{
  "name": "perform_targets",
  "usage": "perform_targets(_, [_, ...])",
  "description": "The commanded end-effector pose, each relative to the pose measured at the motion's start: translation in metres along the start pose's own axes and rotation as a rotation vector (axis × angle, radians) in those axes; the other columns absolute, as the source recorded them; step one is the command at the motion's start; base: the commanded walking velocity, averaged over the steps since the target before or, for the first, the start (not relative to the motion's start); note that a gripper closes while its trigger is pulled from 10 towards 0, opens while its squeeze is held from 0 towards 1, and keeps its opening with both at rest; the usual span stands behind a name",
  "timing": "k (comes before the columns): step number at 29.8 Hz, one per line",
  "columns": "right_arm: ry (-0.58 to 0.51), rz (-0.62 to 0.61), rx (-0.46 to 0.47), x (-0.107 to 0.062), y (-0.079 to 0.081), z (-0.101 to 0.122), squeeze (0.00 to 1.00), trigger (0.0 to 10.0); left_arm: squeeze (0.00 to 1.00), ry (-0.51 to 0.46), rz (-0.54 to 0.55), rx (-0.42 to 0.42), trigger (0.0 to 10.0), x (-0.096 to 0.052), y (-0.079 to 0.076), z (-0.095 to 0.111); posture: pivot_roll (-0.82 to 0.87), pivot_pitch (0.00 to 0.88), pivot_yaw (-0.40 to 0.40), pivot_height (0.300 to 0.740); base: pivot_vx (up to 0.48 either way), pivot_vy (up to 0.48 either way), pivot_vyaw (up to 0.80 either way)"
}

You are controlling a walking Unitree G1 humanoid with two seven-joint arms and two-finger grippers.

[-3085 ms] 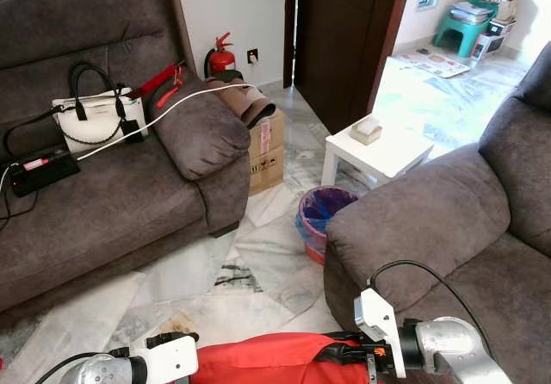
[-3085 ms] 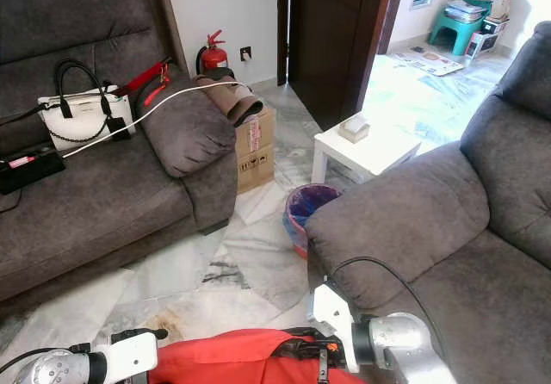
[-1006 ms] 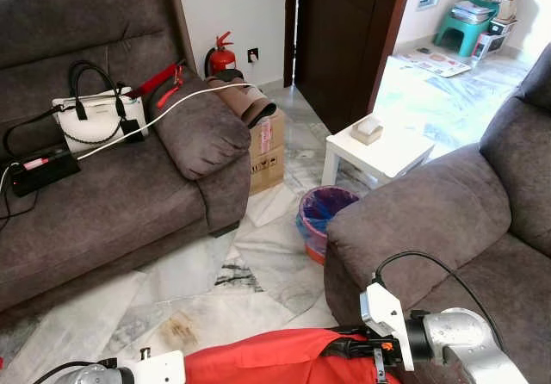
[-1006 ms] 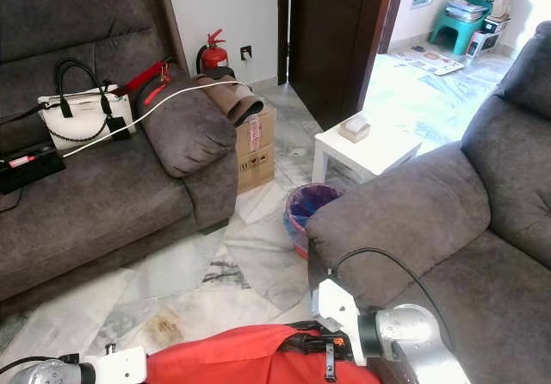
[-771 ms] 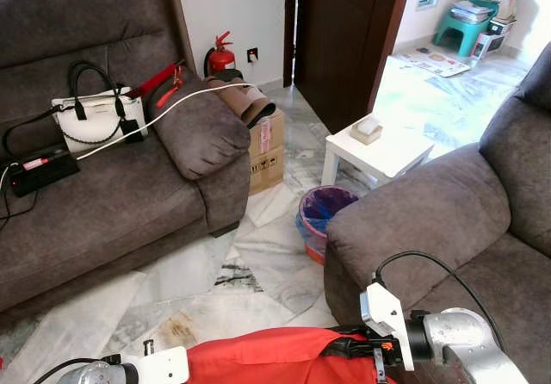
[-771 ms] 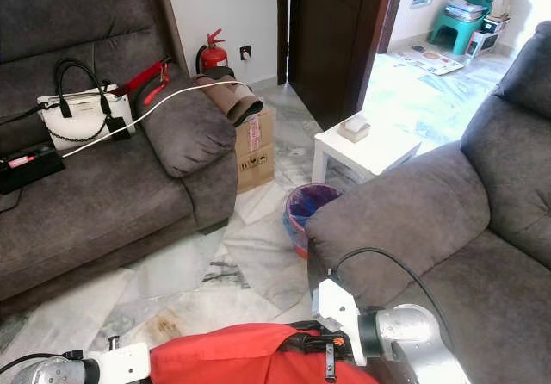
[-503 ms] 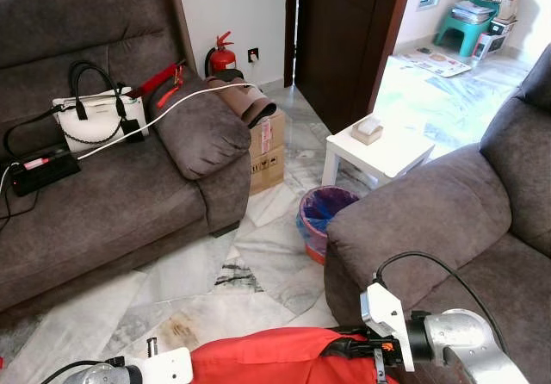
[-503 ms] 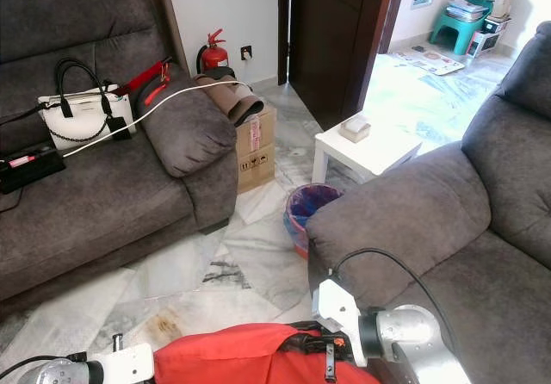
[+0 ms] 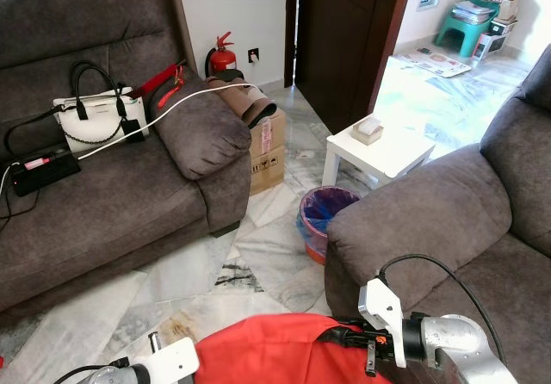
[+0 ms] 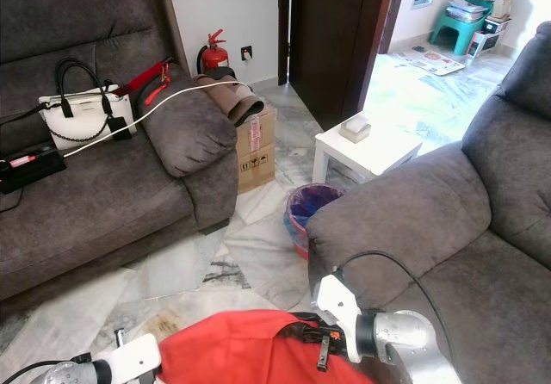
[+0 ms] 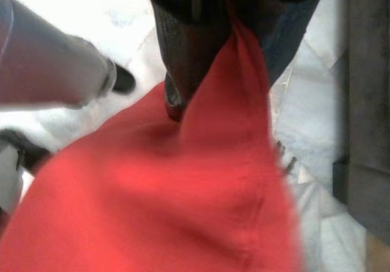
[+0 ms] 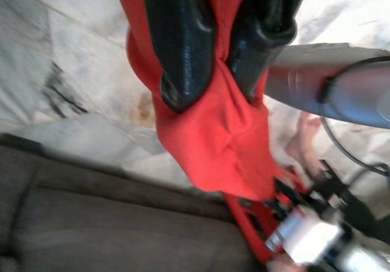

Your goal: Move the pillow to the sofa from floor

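A red pillow (image 9: 275, 354) hangs low in front of me, above the marble floor, stretched between both arms. In the left wrist view my left gripper (image 11: 225, 83) is shut on a fold of the red fabric, which is pinched between its black fingers (image 11: 183, 46). In the right wrist view my right gripper (image 12: 213, 95) is likewise shut on the pillow's other edge. In the left eye view the right gripper (image 9: 344, 339) meets the pillow beside the right sofa (image 9: 430, 220). The left sofa (image 9: 112, 203) stands across the floor.
On the left sofa lie a white handbag (image 9: 95, 121), a black power strip (image 9: 39, 167) and a white cable. A cardboard box (image 9: 269, 147), a blue-lined bin (image 9: 323, 216), a small white table (image 9: 379, 147) and a fire extinguisher (image 9: 222, 55) stand between the sofas.
The pillow has risen and bulges higher in the eye views. Both arms have stayed at about the same height.
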State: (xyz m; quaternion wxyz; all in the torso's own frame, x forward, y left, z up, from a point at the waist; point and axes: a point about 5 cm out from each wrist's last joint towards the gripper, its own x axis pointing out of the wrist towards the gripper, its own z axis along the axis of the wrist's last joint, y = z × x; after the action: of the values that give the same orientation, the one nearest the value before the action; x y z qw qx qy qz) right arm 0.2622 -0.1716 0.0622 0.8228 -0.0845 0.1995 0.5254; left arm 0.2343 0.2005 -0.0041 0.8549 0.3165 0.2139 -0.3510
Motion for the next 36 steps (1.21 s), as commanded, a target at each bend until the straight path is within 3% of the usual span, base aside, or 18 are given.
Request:
perform_targets(1, [-0.015, -0.168, 0.009, 0.004, -0.013, -0.004, 0.0, 10.0, 0.0, -0.186, 0.159, -0.046, 0.0, 0.006, 0.025, 0.042, 0.07, 0.091, 0.05, 0.74, 0.0, 0.0, 0.0])
perform_targets(5, [-0.01, -0.287, 0.041, 0.007, -0.017, -0.012, 0.0, 10.0, 0.0, -0.28, 0.284, -0.139, 0.0, 0.01, 0.034, 0.064, 0.06, 0.091, 0.05, 0.74, 0.0, 0.0, 0.0])
perform_targets(7, [-0.023, -0.366, 0.082, 0.006, -0.02, -0.016, 0.0, 10.0, 0.0, -0.344, 0.381, -0.225, 0.0, 0.01, 0.041, 0.076, 0.06, 0.091, 0.049, 0.74, 0.0, 0.0, 0.0])
perform_targets(8, [-0.038, -0.463, 0.124, 0.004, -0.025, -0.019, 0.0, 10.0, 0.0, -0.396, 0.449, -0.299, 0.0, 0.009, 0.046, 0.085, 0.05, 0.091, 0.05, 0.74, 0.0, 0.0, 0.0])
perform_targets(9, [-0.082, -0.577, 0.179, 0.003, -0.031, -0.02, 0.0, 10.0, 0.0, -0.436, 0.486, -0.363, 10.0, 0.009, 0.046, 0.094, 0.05, 0.09, 0.049, 0.74, 0.0, 0.0, 0.0])
perform_targets(13, [-0.196, -0.681, 0.261, 0.003, -0.033, -0.02, 0.0, 10.0, 0.0, -0.457, 0.508, -0.454, 10.0, 0.011, 0.041, 0.101, 0.05, 0.086, 0.046, 0.74, 0.0, 0.0, 0.0])
perform_targets(17, [-0.211, -0.723, 0.264, 0.005, -0.032, -0.019, 0.0, 10.0, 0.0, -0.445, 0.518, -0.538, 10.0, 0.012, 0.034, 0.097, 0.04, 0.079, 0.037, 0.74, 0.0, 0.0, 0.0])
perform_targets(22, [-0.275, -0.833, 0.358, 0.0, -0.043, -0.016, 0.0, 10.0, 0.0, -0.444, 0.512, -0.524, 10.0, 0.007, 0.031, 0.097, 0.04, 0.072, 0.033, 0.74, 0.0, 0.0, -0.78])
perform_targets(25, [-0.267, -0.827, 0.315, 0.001, -0.044, -0.013, 0.0, 10.0, 0.0, -0.402, 0.519, -0.495, 10.0, 0.007, 0.029, 0.091, 0.04, 0.071, 0.032, 0.74, 0.0, 0.0, -0.77])
perform_targets(29, [-0.297, -0.841, 0.308, 0.002, -0.045, -0.006, 0.0, 10.0, 0.0, -0.42, 0.52, -0.514, 10.0, 0.004, 0.028, 0.092, 0.04, 0.068, 0.04, 0.74, 0.0, 0.0, -0.77])
perform_targets(32, [-0.286, -0.851, 0.288, 0.004, -0.045, -0.005, 0.0, 10.0, 0.0, -0.42, 0.515, -0.479, 10.0, 0.003, 0.028, 0.093, 0.04, 0.061, 0.044, 0.74, 0.0, 0.0, -0.77])
perform_targets(34, [-0.244, -0.851, 0.269, 0.006, -0.043, -0.01, 0.0, 10.0, 0.0, -0.391, 0.526, -0.392, 10.0, 0.004, 0.031, 0.093, 0.04, 0.052, 0.047, 0.74, 0.0, -0.369, -0.77])
perform_targets(36, [-0.243, -0.852, 0.275, 0.007, -0.043, -0.011, 0.0, 10.0, 0.0, -0.393, 0.531, -0.391, 10.0, 0.004, 0.033, 0.093, 0.04, 0.05, 0.048, 0.74, 0.0, -0.48, -0.77])
